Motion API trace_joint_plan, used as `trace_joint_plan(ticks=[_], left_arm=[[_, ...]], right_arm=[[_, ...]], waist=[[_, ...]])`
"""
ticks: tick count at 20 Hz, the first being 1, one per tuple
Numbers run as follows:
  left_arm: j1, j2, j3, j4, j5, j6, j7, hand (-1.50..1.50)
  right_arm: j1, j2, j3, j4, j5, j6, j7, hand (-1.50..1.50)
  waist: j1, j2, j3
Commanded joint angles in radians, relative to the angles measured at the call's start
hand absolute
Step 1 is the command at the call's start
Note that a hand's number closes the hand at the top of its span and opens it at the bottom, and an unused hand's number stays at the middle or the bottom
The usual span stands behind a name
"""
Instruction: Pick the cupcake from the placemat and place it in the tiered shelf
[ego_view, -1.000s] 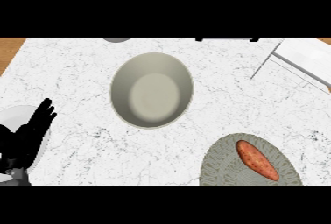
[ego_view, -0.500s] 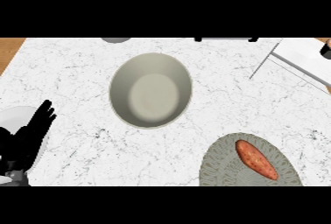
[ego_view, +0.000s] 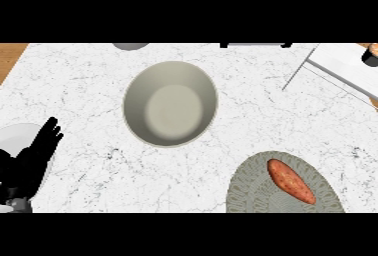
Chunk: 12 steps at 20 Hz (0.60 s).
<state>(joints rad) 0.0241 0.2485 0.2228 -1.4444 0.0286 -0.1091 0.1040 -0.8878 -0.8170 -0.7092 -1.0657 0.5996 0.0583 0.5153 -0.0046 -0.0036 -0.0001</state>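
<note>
Btm left, nearest to you, the left hand (ego_view: 33, 160) rests open, fingers straight up, holding nothing. Well apart to its right – a grey placemat (ego_view: 251, 195) w/ an orange oblong item (ego_view: 290, 181) on it. Farther, mid-counter, an oval bowl (ego_view: 170, 103); the white shelf (ego_view: 347, 67) is top right.

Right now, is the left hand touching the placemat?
No, the left hand rests at the view's left edge, while the placemat lies at the lower right, with bare counter between them.
</note>
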Motion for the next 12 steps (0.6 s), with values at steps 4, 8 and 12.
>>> trace_joint_plan(ticks=[4, 8, 12], left_arm=[[0.012, 0.041, 0.041, -0.002, 0.021, -0.022, 0.024, 0.00], [0.023, 0.040, 0.047, -0.059, 0.049, -0.030, 0.068, 0.00], [0.023, 0.038, 0.058, 0.036, 0.016, -0.015, -0.004, 0.00]], right_arm=[[0.104, -0.093, -0.159, -0.275, -0.170, 0.151, 0.117, -1.50], [0.192, -0.187, -0.284, -0.408, -0.220, 0.274, 0.251, -1.50], [0.259, -0.317, -0.463, -0.419, -0.318, 0.470, 0.337, -1.50]], waist=[[-0.023, -0.007, 0.000], [-0.043, -0.015, 0.001], [-0.065, -0.014, 0.000]])
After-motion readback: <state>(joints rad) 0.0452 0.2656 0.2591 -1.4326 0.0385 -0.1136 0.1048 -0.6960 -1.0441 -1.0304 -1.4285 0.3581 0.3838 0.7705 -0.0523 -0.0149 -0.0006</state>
